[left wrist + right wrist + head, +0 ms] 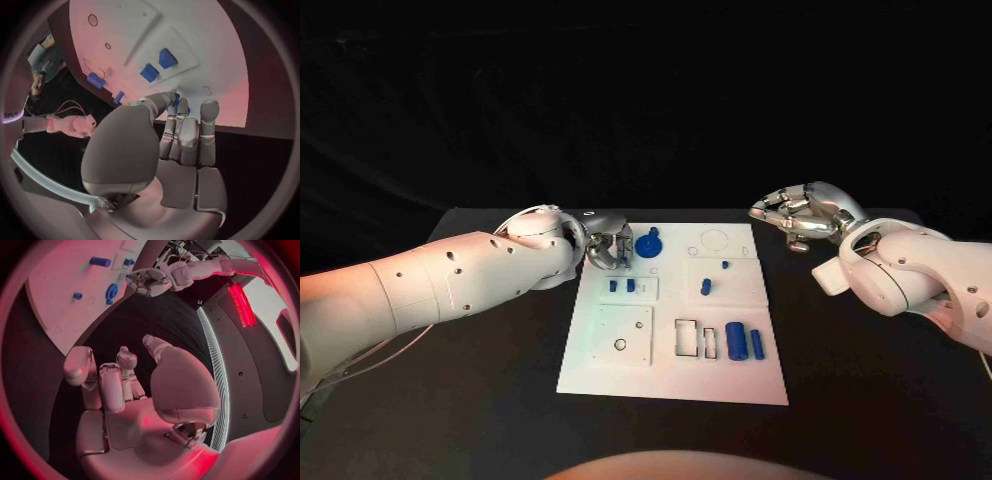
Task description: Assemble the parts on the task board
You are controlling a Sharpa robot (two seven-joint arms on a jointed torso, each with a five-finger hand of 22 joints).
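Left hand [606, 248] is hovering over task board [668, 385]'s far-left corner, fingers curling beside the blue round part [651, 243]; grasp unclear. Right hand [800, 215] is hanging off the board's far-right, fingers curled, holding nothing. Blue cylinders [744, 341] are lying near-right. No readable writing.

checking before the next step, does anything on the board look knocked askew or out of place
Nothing stands out. The task board lies flat on the table, and the blue parts sit in tidy groups on it. The left hand is at the round blue part near the far edge.

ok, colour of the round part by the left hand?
Blue round part, clearest in the head view.
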